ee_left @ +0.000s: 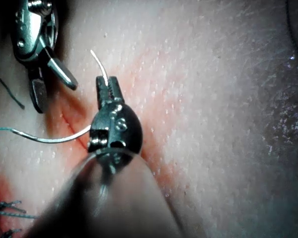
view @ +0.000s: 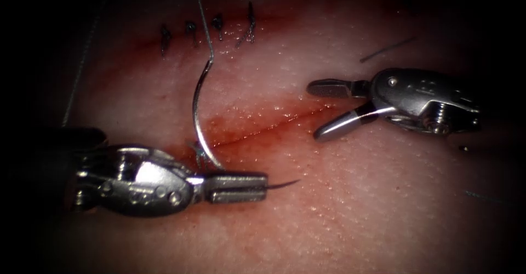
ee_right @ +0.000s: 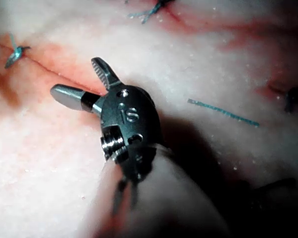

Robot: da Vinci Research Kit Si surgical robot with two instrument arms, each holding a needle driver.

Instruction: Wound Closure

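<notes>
Your left tool [view: 238, 188] lies nearest the lens, below the left end of the cut [view: 274, 125], its jaws clamped on the needle [view: 198, 107] close to the sharp end, so that only the point pokes out past the jaw tips. From those jaws the needle curves up across the cut's left end, free of the tissue [view: 350, 208], and its tail meets the thread [view: 201, 11], which runs straight up past the row of finished stitches [view: 219, 28] above the cut. A knotted stitch [view: 198, 152] sits on the cut's left end, just beside the needle. Your right tool [view: 323, 109] hovers at the cut's right end with its jaws spread apart and empty. A cut end of thread [view: 388, 49] lies on the tissue above that tool
</notes>
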